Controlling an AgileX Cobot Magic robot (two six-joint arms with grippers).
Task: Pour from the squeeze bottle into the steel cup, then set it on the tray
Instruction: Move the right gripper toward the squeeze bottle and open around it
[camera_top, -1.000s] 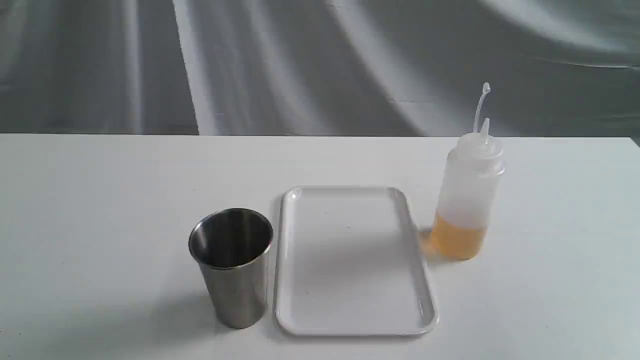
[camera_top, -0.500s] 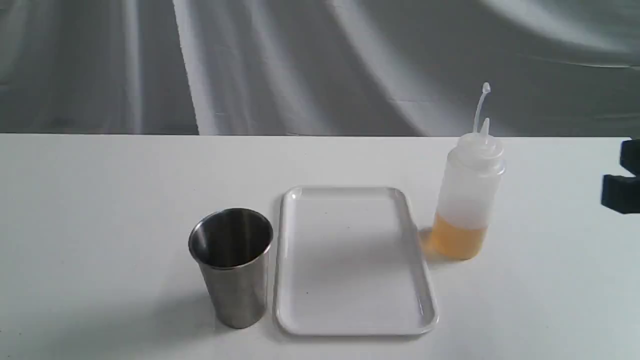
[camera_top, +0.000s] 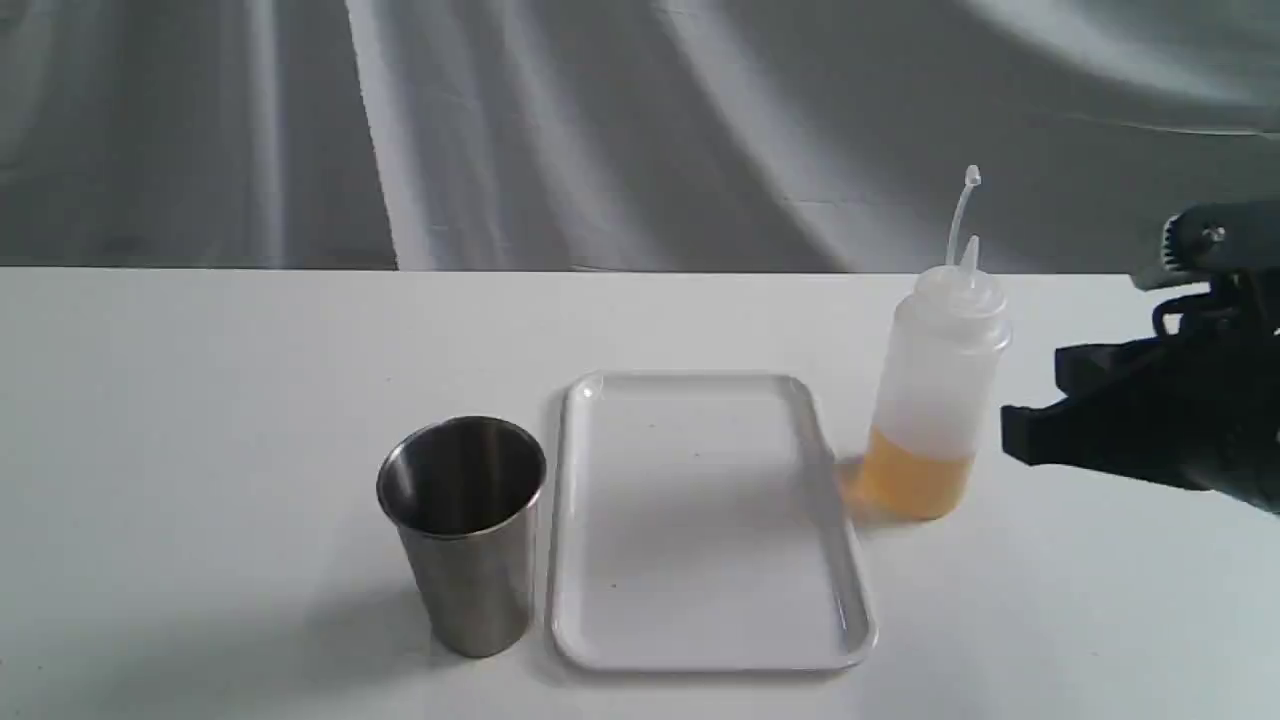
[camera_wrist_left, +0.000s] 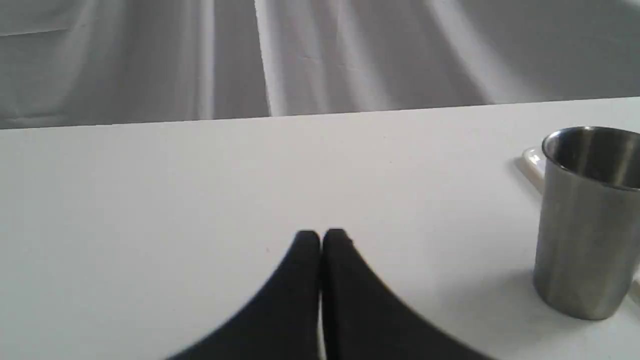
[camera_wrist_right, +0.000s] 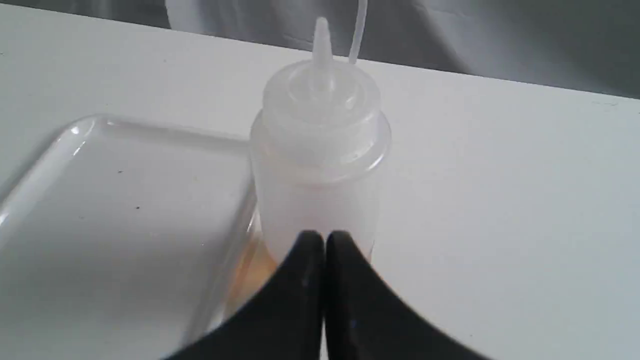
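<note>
Plainly, the right gripper (camera_wrist_right: 324, 237) has its two black fingers pressed together along a thin seam, holding nothing, and its tips sit in front of the lower body of the squeeze bottle (camera_wrist_right: 320, 150) in the wrist view; from the exterior view a sliver of table (camera_top: 200, 400) shows between tips and bottle, so they are near but apart. The left gripper (camera_wrist_left: 321, 234) is likewise closed and empty, well above bare tabletop, with the steel cup (camera_wrist_left: 585, 225) off to one side and well apart. Out from there, the bottle stands upright with amber liquid in its bottom part, cap strap sticking up, just beside the right long edge of the tray (camera_top: 700, 520) toward its far corner. The cup stands upright just beside the tray's left long edge, a narrow gap between them. Wide open tabletop lies left of the cup and behind the tray, up to the table's far edge against the grey cloth backdrop (camera_top: 600, 130)
</note>
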